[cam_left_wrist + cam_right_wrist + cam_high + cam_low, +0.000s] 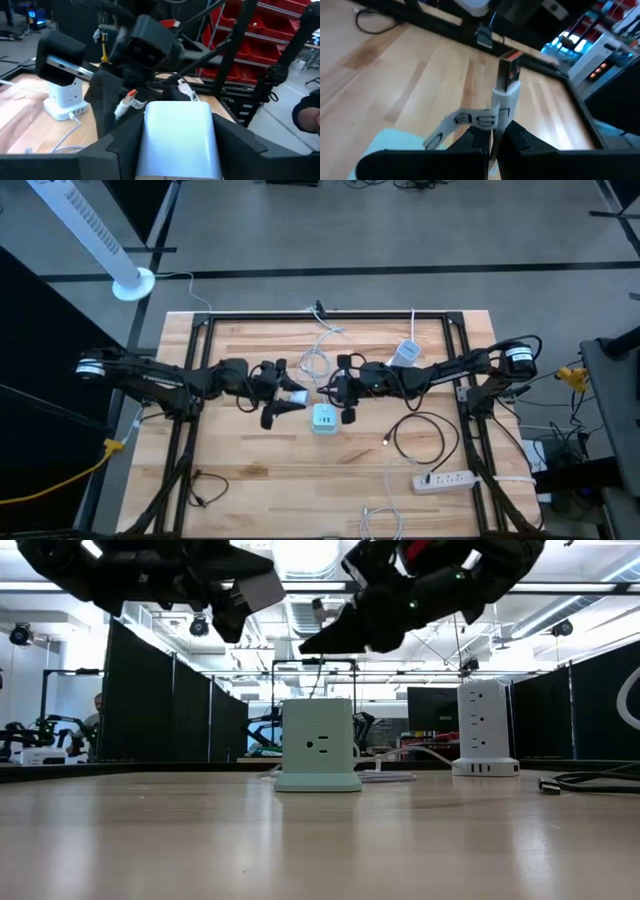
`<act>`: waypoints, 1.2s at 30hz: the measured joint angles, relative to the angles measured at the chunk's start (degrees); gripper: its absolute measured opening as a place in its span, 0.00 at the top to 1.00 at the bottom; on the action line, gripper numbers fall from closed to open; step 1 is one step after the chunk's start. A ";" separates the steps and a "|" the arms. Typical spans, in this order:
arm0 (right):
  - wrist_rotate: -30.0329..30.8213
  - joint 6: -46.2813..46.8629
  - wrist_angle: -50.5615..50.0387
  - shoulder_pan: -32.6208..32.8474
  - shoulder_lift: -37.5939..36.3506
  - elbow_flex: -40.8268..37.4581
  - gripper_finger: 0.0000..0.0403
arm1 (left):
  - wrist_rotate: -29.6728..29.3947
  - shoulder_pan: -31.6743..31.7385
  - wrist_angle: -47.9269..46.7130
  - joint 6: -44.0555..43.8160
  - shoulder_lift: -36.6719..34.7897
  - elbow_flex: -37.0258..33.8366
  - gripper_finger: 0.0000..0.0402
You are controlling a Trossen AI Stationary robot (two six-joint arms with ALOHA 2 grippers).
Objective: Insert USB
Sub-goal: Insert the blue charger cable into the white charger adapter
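My left gripper (285, 402) hangs above the table's middle, shut on a white charger block (180, 135). This block also shows at the upper left of the low view (258, 588). Facing it from the right, my right gripper (332, 388) is shut on a white USB plug (504, 95) whose metal tip (509, 70) has an orange insert. The left wrist view shows the plug (127, 102) a short way beyond the block. Below both grippers a pale green power cube (318, 745) stands on its base on the table. My left gripper pinches the charger block by two opposite sides (150, 145) between its fingers (117, 150). The fingers come in level from the table's left. The block is lifted clear of the table, its far face toward my right gripper. My right gripper pinches the USB plug's white housing (501, 109) between its two fingers (472, 137). It comes from the table's right, slanting slightly down. The metal tip sticks out past the fingertips. The plug is clear of the table, and a labelled tag (465, 121) hangs beside it.
A white power tower (405, 352) stands at the far right of the middle, with white cords (318, 355) lying beside it. A coiled black cable (420, 435) and a white power strip (445, 478) lie near the right front. A dark frame (330, 313) edges the table.
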 joint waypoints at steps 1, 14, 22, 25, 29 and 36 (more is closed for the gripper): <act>-0.90 0.67 -0.35 0.00 0.28 0.43 1.00 | -0.56 -0.02 -0.06 -0.23 0.13 -0.02 0.52; -2.61 -6.71 -8.54 2.20 3.65 2.20 1.00 | 18.27 -1.02 11.38 0.15 0.83 -0.93 0.52; 2.79 -20.87 -9.64 6.20 3.65 2.32 1.00 | 21.51 -1.22 12.51 3.20 1.24 -1.57 0.52; 2.85 -22.59 -9.62 8.18 3.65 2.34 1.00 | 20.97 -1.18 12.44 3.55 1.24 -1.60 0.52; 5.14 -24.84 -9.94 11.40 3.65 2.34 1.00 | 20.65 -1.16 12.28 3.59 1.26 -1.60 0.52; 8.98 -26.82 -14.35 15.61 3.66 2.36 1.00 | 20.16 -1.16 12.13 3.35 2.95 -1.60 0.52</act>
